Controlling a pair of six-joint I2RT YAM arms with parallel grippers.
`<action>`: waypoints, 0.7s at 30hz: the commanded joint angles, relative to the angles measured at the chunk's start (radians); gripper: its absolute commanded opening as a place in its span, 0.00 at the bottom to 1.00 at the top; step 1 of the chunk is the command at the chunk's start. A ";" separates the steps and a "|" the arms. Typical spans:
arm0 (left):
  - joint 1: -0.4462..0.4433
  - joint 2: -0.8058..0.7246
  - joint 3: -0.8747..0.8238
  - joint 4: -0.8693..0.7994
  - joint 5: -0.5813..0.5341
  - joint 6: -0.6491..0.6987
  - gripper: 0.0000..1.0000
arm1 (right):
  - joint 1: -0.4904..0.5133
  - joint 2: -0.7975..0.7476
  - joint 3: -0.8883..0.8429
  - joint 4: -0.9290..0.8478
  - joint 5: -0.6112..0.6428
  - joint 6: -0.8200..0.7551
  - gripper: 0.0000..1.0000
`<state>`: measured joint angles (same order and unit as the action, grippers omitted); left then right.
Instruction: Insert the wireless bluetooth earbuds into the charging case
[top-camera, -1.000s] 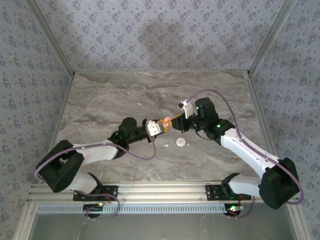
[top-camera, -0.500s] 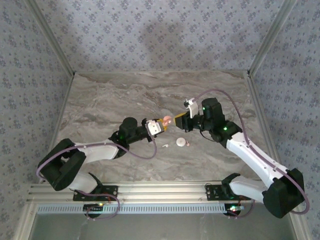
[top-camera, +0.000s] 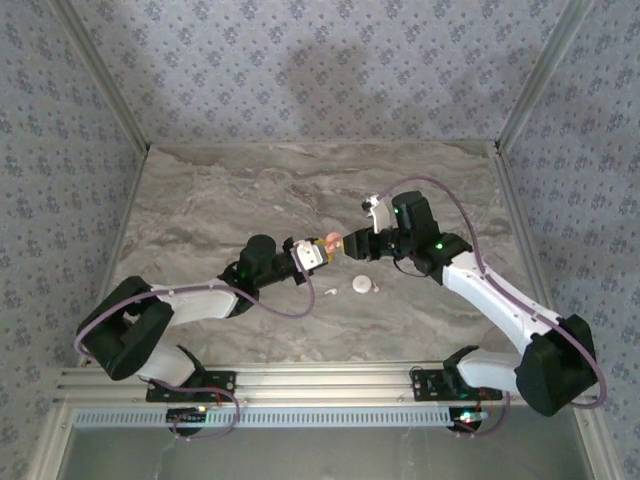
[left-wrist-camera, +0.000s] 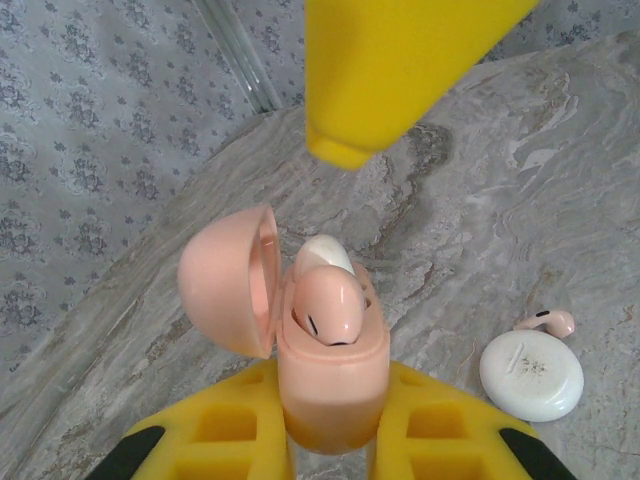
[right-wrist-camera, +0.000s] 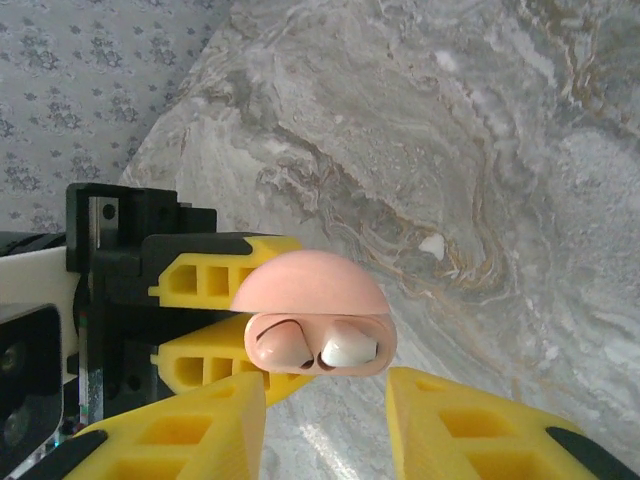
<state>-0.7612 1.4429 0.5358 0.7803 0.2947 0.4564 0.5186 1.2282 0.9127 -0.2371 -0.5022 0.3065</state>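
White disc (left-wrist-camera: 531, 375), pink earbud (left-wrist-camera: 548, 322) touching it, right pincer (right-wrist-camera: 325, 388) near case (left-wrist-camera: 332, 375)

A grey-veined marble worktop (top-camera: 220, 190) sits boxed in by walls (top-camera: 300, 70) of blue flowered wallpaper. A round white disc (top-camera: 360, 286) lies flat, toward five o'clock from the middle. A ribbed metal rail (top-camera: 320, 383) runs along the six o'clock edge.
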 joint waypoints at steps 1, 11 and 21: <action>0.001 -0.009 0.020 0.013 0.008 0.013 0.11 | 0.007 0.024 0.048 -0.027 -0.035 0.052 0.38; 0.001 -0.021 0.016 0.014 0.009 0.018 0.11 | 0.016 0.073 0.078 -0.047 -0.016 0.054 0.38; 0.001 -0.033 0.013 0.017 0.015 0.019 0.11 | 0.025 0.105 0.094 -0.061 -0.008 0.054 0.33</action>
<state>-0.7612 1.4418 0.5358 0.7807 0.2951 0.4633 0.5350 1.3254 0.9672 -0.2710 -0.5114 0.3515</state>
